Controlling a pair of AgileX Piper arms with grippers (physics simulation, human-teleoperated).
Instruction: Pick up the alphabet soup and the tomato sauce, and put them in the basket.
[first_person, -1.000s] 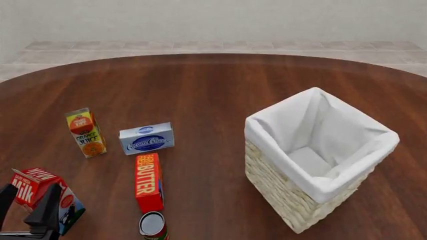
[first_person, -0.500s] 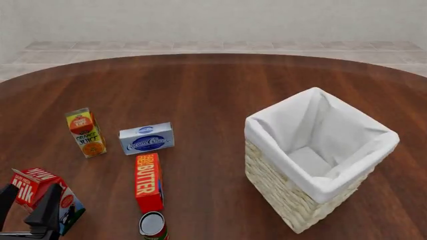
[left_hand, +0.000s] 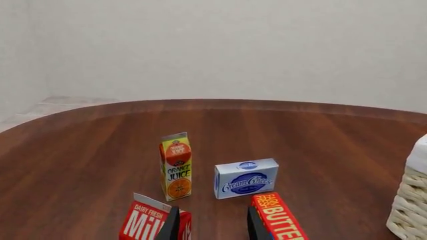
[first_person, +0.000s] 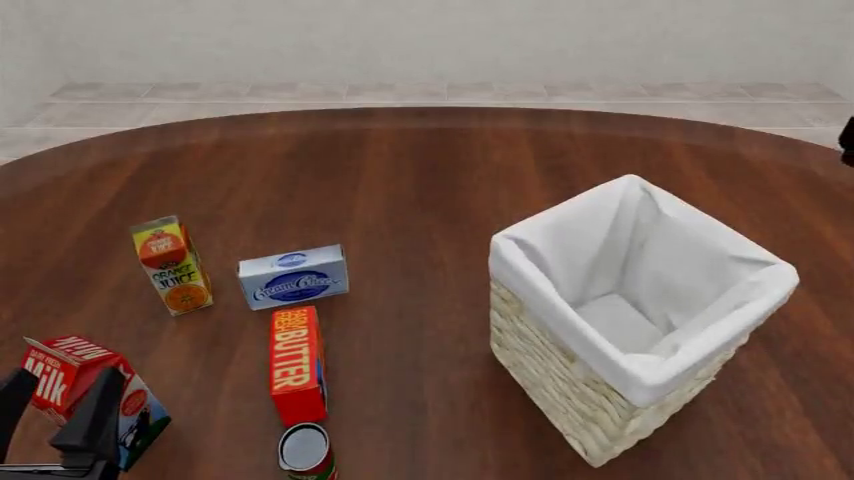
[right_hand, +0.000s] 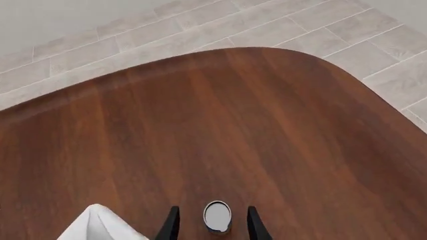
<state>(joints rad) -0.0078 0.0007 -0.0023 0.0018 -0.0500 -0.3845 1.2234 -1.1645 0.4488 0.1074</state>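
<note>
Here, the alphabet soup (right_hand: 217, 217) stands upright on bare table (right_hand: 220, 130) just ahead of my right gripper (right_hand: 209, 226), framed between its spread, empty fingers and past a corner of the basket (first_person: 627, 330); it's out of front view. The tomato sauce (first_person: 307, 452) sits at the near edge, touching the butter box (first_person: 296, 362), basket well to its right. My left gripper (first_person: 56, 425) hangs open by the milk carton (first_person: 83, 385), w/ orange juice (first_person: 171, 265) & cream cheese (first_person: 294, 277) beyond.
</note>
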